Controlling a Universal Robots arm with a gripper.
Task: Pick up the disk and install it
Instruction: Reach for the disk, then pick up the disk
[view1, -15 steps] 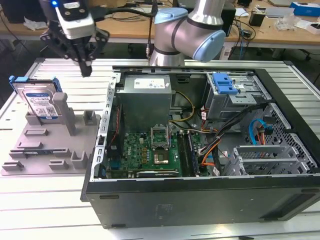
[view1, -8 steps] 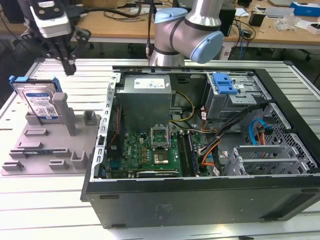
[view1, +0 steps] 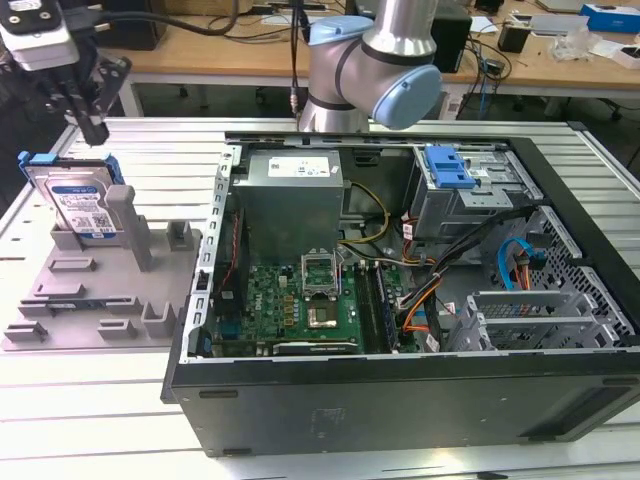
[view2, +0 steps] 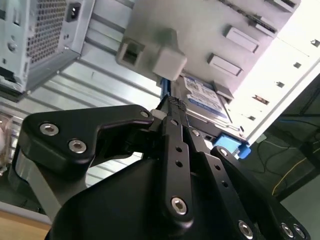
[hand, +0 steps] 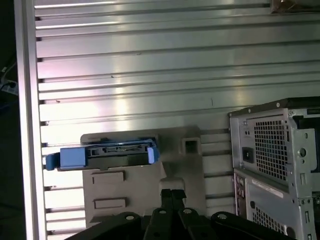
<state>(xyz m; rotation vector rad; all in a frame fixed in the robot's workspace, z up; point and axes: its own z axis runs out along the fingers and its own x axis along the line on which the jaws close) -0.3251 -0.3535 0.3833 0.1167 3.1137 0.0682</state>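
- Jaws of the gripper (view1: 95, 128) sit pressed together, with nothing between them in both wrist views.
- It hangs just above the disk (view1: 80, 205), at the exterior view's far left, apart from it.
- That disk stands on edge in the grey moulded tray (view1: 90, 300), blue carrier bracket around it, label facing the near side.
- To the exterior view's right of the tray lies the open computer case (view1: 400, 400), with a blue latch (view1: 447, 167) on its far drive cage.
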